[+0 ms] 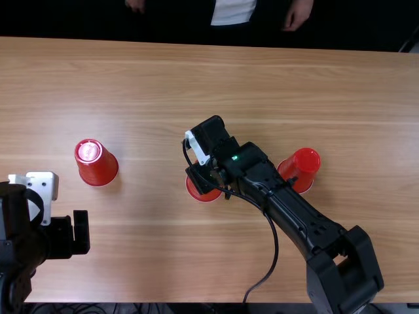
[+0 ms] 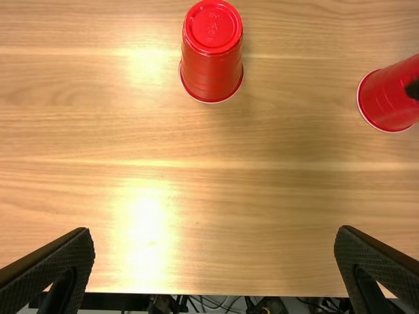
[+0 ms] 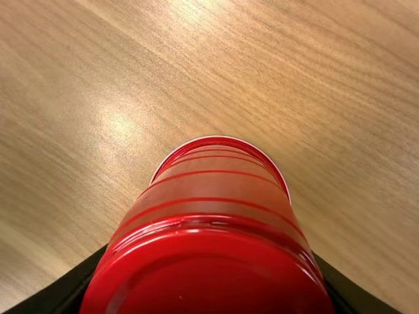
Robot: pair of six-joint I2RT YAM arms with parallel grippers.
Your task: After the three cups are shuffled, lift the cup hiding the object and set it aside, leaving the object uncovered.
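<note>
Three red cups (image 1: 96,163) from above — middle cup (image 3: 209,229) tight between right fingers (image 3: 69,291); left fingers (image 2: 59,261) wide, empty.

I count three red plastic cups from my station: left cup (image 1: 96,163), middle cup (image 1: 198,190), right cup (image 1: 299,169). Two black arms, left arm (image 1: 26,226) and right arm (image 1: 298,216). One wooden table (image 1: 216,85).

Light brown wooden table (image 1: 216,85). Three inverted red cups on it, well apart: left cup (image 1: 95,162) centre-left of frame, middle cup (image 1: 200,190) centre, right cup (image 1: 300,169) centre-right.
</note>
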